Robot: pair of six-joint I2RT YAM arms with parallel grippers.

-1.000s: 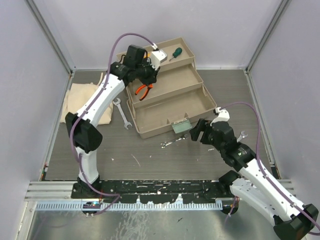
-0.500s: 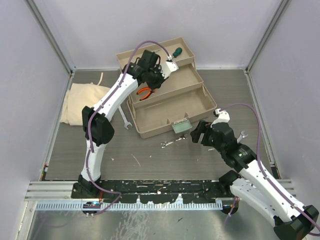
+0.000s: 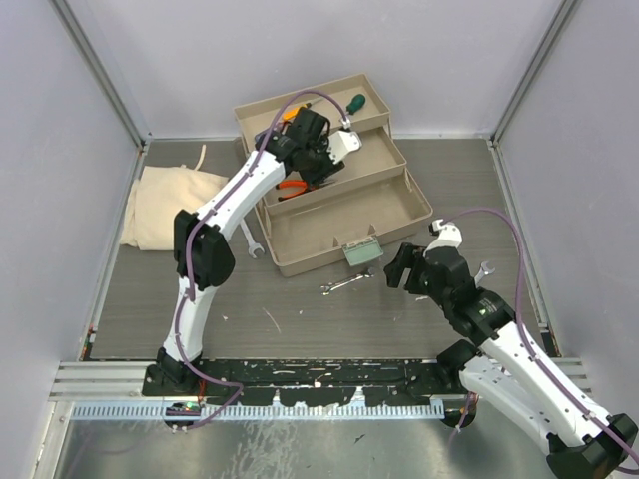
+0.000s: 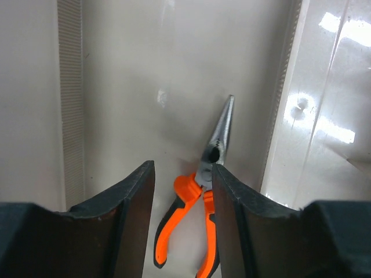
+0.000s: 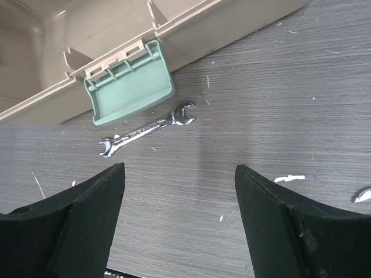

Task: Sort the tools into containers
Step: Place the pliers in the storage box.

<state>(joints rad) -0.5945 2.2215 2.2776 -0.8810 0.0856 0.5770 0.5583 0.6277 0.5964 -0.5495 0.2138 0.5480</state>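
Our left pincer (image 4: 182,168) hangs narrowly parted over the pliers (image 4: 185,194) lying in a tray (image 4: 133,69). Our right pincer (image 5: 179,169) gapes wide above a wrench (image 5: 145,130) on the worktop (image 5: 261,104).

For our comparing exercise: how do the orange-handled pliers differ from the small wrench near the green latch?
The pliers have orange grips; the wrench is bare silver. The pliers taper to one point; the wrench has an open fork at each end. The pliers lie in a toolbox tray; the wrench lies on the table. Both lie flat.
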